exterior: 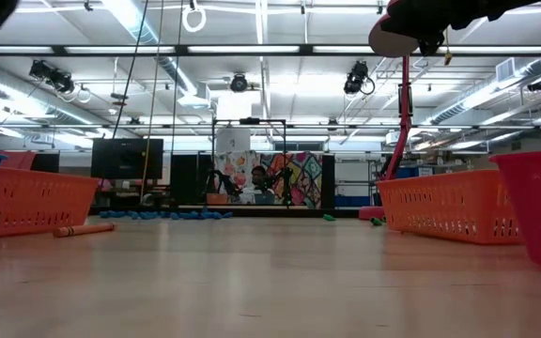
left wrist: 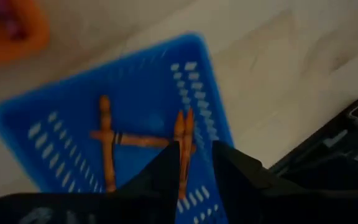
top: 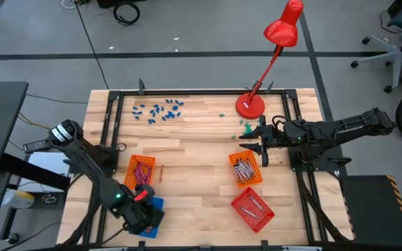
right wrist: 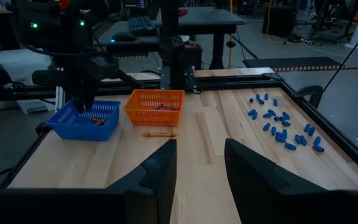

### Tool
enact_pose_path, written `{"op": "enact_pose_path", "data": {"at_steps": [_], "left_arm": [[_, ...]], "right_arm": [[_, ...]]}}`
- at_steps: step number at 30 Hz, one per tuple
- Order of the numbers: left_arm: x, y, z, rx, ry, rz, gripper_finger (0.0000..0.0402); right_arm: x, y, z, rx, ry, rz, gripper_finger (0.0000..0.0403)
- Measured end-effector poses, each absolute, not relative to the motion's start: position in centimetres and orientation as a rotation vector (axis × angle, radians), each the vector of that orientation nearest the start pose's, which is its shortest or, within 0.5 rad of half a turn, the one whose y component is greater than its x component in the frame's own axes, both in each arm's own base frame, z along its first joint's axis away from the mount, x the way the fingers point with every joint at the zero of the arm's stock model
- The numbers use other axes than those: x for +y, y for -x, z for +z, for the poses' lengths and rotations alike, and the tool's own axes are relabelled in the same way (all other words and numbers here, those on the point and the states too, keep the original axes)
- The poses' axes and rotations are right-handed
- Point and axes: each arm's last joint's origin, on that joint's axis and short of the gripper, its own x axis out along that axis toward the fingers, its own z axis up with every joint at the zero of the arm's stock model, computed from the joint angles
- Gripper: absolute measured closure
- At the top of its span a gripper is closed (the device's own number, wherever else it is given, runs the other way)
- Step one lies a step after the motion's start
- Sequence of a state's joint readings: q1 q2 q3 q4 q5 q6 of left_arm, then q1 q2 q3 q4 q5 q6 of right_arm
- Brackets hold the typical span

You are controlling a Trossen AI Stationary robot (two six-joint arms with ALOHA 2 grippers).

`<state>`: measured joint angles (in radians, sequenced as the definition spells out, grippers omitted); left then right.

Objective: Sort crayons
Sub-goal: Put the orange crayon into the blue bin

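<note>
Pale wooden table (top: 201,150) inside a dark metal frame, with a red desk lamp (top: 274,49) standing on its far edge and a scatter of small blue pieces (top: 160,109) near the far left. 4 baskets sit on the wood. On the left, an orange basket (top: 140,171) holds pink crayons (top: 141,173), and 1 loose orange crayon (top: 162,172) lies on the table just beside it. A blue basket (left wrist: 135,93) sits at the near left corner with several orange crayons (left wrist: 107,146) lying crossed on its floor. On the right, another orange basket (top: 246,168) holds grey crayons (top: 243,170), and a red basket (top: 252,208) nearer the front holds a few thin sticks whose colour is hard to tell.

Left gripper (left wrist: 194,163) hangs over the blue basket, its fingers (left wrist: 166,171) parted with nothing between them; 2 orange crayons lie in the basket directly below the gap. Right gripper (right wrist: 201,158) waits by the lamp base above the right side of the table, fingers spread and empty.
</note>
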<state>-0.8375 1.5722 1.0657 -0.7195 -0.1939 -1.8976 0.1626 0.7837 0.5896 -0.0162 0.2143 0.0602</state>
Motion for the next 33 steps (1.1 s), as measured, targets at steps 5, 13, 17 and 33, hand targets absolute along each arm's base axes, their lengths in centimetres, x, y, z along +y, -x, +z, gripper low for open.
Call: {"op": "enact_pose_path", "data": {"at_steps": [5,13,17,33], "left_arm": [[-20.1,-21.8,21.1,1.042,0.963,0.576,0.0298],[-16.7,-23.7,20.7,0.960,0.857,0.715,0.0298],[-14.7,-24.8,19.7,0.939,0.825,0.854,0.0298],[-9.7,-27.7,17.2,1.082,0.819,0.992,0.0298]], "right_arm": [[2.3,-17.8,28.1,0.205,-0.020,-0.058,0.0264],[2.3,-17.8,28.1,0.205,-0.020,-0.058,0.0264],[2.3,-17.8,28.1,0.205,-0.020,-0.058,0.0264],[2.3,-17.7,28.1,0.206,-0.012,-0.057,0.0264]]}}
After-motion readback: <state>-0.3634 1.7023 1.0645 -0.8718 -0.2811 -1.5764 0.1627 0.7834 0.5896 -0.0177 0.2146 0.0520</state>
